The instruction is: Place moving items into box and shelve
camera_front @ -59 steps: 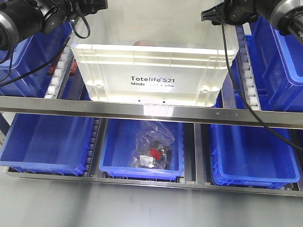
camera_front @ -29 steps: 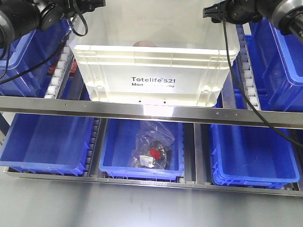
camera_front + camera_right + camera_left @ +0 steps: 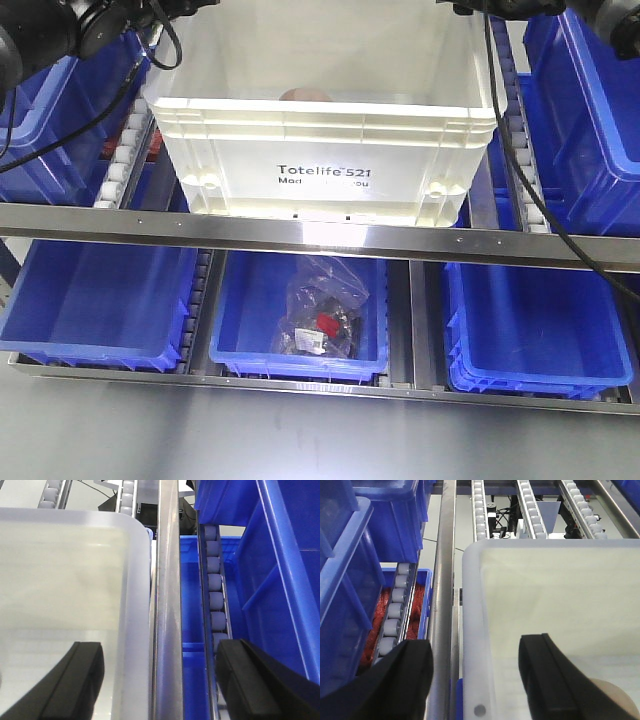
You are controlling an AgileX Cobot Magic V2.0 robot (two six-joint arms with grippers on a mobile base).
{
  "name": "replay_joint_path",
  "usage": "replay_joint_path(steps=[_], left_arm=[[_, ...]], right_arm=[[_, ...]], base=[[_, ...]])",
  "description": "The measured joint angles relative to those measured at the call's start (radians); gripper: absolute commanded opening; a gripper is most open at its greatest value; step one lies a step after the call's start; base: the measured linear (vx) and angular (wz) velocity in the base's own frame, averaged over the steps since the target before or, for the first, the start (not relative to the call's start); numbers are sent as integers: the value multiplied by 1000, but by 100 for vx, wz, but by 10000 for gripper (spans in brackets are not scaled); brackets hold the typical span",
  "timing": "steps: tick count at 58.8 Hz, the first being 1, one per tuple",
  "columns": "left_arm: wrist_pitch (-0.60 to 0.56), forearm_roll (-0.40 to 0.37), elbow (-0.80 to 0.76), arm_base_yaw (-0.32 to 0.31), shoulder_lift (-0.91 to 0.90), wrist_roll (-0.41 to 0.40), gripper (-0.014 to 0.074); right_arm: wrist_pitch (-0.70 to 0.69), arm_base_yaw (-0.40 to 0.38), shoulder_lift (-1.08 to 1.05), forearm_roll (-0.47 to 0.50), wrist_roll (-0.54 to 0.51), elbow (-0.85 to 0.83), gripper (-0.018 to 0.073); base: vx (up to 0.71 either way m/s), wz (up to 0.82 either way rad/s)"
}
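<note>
The left hand (image 3: 475, 680) reaches forward along the shelf with its two black fingers (image 3: 555, 680) spread wide: one lies inside the white tote (image 3: 320, 150), the other outside its left wall, so the tote's left rim runs between them. Whether the pads actually press that wall I cannot tell. The right hand (image 3: 155, 685) mirrors this pose, fingers equally wide, one over the tote's interior and one beyond the steel rail (image 3: 167, 605), with the tote's right rim and the rail between them; contact is again unclear.

In the front view both arms enter from the top corners, left arm (image 3: 60, 30) and right arm (image 3: 600, 15), trailing black cables. The white tote, printed "Totelife 521", sits on the upper shelf level on roller tracks (image 3: 480, 510), flanked by blue bins (image 3: 585, 120). A rounded tan item (image 3: 305, 94) shows just over its near rim.

Below the front crossbar (image 3: 320, 235), three blue bins sit side by side; the middle blue bin (image 3: 250, 320) holds a clear plastic bag (image 3: 322, 310) of small parts.
</note>
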Motion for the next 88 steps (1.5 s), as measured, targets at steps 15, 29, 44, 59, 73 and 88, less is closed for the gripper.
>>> replay_joint_path(steps=[15,29,44,59,73,88], left_arm=[[24,0,0,0,-23,0,502],[37,0,0,0,-56,4,422],[82,0,0,0,-57,57,131],[91,0,0,0,-57,60,-9],[99,0,0,0,-57,61,-6],[99,0,0,0,-57,61,-6]], right_arm=[[38,0,-15,2,1,0,453],[44,0,-47,2,-2,0,341],[61,0,-47,17,-24,0,178],[82,0,-47,18,-25,0,-11],[100,0,-47,18,-25,0,-8],[106,0,-47,18,-25,0,-8]], base=[[0,0],[0,0],[0,0],[0,0],[0,0],[0,0]])
